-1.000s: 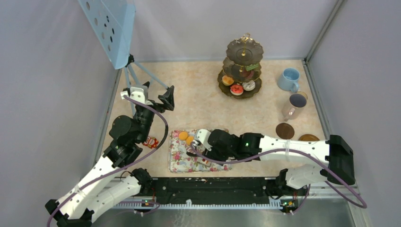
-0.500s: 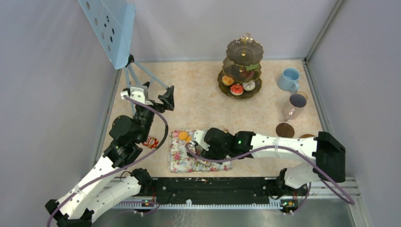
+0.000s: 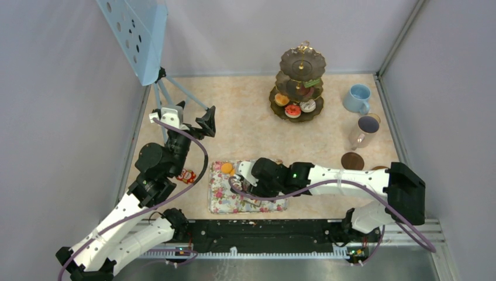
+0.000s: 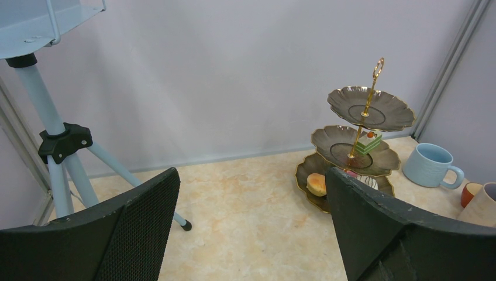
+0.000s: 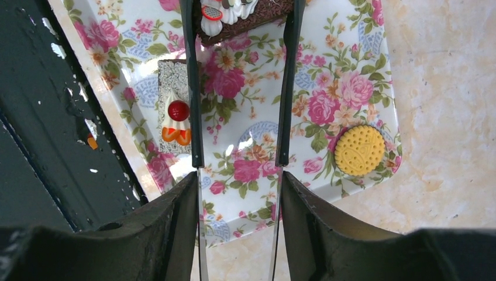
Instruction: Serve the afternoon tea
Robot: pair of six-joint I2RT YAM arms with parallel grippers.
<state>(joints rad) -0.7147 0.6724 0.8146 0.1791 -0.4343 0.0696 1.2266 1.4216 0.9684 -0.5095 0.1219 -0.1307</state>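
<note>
My right gripper (image 3: 242,179) hangs over the floral tray (image 3: 219,196), shut on black tongs (image 5: 192,88). In the right wrist view the gripper (image 5: 240,181) holds the tongs' two arms either side of a brown cake slice (image 5: 243,13) at the top edge. A cream cake slice with a cherry (image 5: 175,112) and an orange round (image 5: 358,150) lie on the tray (image 5: 327,70). The dark three-tier stand (image 3: 301,85) holds several sweets at the back. My left gripper (image 3: 193,120) is open, raised and empty; its view (image 4: 251,175) faces the stand (image 4: 362,146).
A light-blue cup (image 3: 357,98), a pale-grey cup (image 3: 366,131) and a small orange-brown cup (image 4: 471,193) stand at the right wall. Two brown saucers (image 3: 352,161) lie near the right arm. A tripod (image 3: 166,88) stands at the back left. A small red item (image 3: 187,175) lies beside the left arm.
My right arm has come down a little over the tray and partly hides one of the two orange rounds. The left arm has not moved.
</note>
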